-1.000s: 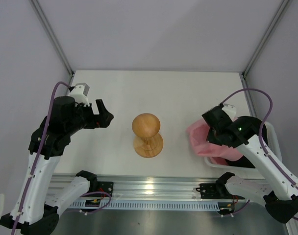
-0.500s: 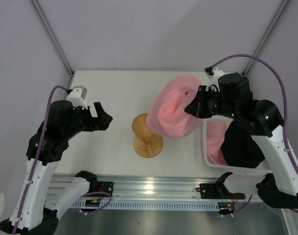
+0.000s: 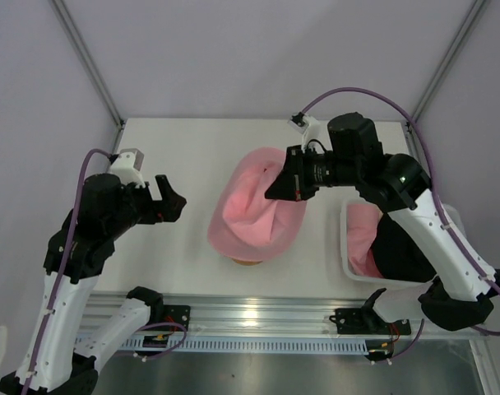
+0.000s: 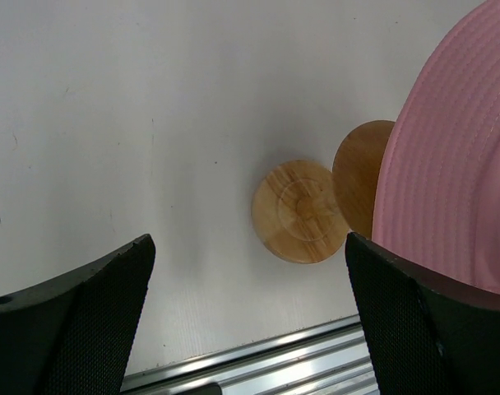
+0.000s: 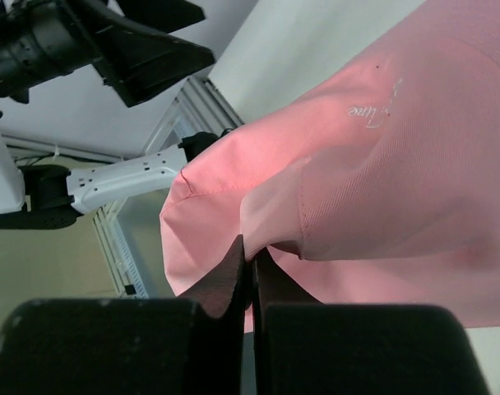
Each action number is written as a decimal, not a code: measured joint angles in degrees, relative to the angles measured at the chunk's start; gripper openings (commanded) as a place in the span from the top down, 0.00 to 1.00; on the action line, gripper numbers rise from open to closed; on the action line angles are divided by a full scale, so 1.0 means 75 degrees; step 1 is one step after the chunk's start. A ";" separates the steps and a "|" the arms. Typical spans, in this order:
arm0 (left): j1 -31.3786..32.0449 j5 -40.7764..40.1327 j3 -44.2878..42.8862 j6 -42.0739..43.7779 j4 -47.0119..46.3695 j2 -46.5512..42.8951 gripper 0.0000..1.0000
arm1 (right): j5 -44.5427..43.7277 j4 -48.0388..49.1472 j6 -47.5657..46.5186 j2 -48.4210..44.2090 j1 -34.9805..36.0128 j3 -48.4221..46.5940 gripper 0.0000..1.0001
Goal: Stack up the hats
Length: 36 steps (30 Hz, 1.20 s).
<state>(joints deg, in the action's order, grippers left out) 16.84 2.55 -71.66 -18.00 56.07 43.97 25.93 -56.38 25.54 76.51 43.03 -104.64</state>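
In the last half second my right arm has swung left, carrying the pink hat (image 3: 256,216) from just left of the basket (image 3: 345,247) to over the wooden stand (image 3: 248,262) at the middle of the table (image 3: 192,148). My right gripper (image 3: 276,188) is pinched fully closed on a fold of the hat's fabric, and my wrist camera shows the cloth (image 5: 381,164) caught between the two fingertips (image 5: 250,255) and draping away from them. From above, the hat hangs open side down and hides nearly all of the stand, with only a sliver of wood showing at its near edge. I cannot tell whether the hat is touching the stand's round top or hanging just above it. My left gripper (image 3: 169,200) hovers left of the stand with its jaws spread as wide as they go and nothing between them. Its camera looks down between the fingers (image 4: 250,243) at the stand's round base (image 4: 299,211) and at the hat's brim (image 4: 447,164) covering part of the round top. In the basket at the right lie the black hat (image 3: 402,251) and some more pink fabric (image 3: 363,234).
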 measured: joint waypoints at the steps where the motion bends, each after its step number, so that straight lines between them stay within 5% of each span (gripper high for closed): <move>1: 0.0000 -0.0023 0.0044 -0.0003 -0.0006 -0.0015 0.01 | 0.0061 0.0146 -0.0006 0.0064 0.0119 0.0015 1.00; 13: 0.0000 -0.0160 0.0510 -0.0204 -0.0306 -0.0219 0.01 | -0.0344 0.0813 -0.0568 0.1399 0.0052 0.1309 0.98; 17: 0.0000 0.0058 0.0991 -0.0402 -0.0638 -0.0207 0.00 | -0.0487 0.0877 -0.0618 0.1512 -0.0216 0.1565 0.59; 18: 0.0000 0.0128 0.1154 -0.0455 -0.0705 -0.0204 0.00 | -0.0490 0.0912 -0.0632 0.1512 -0.0221 0.1565 0.34; 19: 0.0000 0.0195 0.1288 -0.0501 -0.0761 -0.0189 0.00 | -0.0487 0.0973 -0.0647 0.1507 -0.0219 0.1565 0.23; 22: 0.0000 0.0513 0.1830 -0.0743 -0.1087 -0.0143 0.00 | -0.0507 0.1099 -0.0737 0.1475 -0.0219 0.1565 0.02; 28: 0.0000 0.0970 0.2973 -0.1501 -0.2022 0.0032 0.01 | -0.0536 0.1524 -0.0746 0.0781 -0.1320 0.1947 0.00; 32: -0.0009 0.1119 0.3203 -0.2040 -0.2687 0.0364 0.00 | -0.0495 0.2419 -0.0367 -0.0146 -0.2894 0.3098 0.00; 36: -0.0038 0.1376 0.3337 -0.2393 -0.3599 0.0694 0.01 | -0.0385 0.3171 0.0009 -0.0440 -0.3226 0.4202 0.00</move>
<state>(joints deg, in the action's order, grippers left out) 16.56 12.86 -46.63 -35.94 29.08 49.17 23.05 -32.60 25.61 73.21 18.83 -73.12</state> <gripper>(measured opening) 0.994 0.993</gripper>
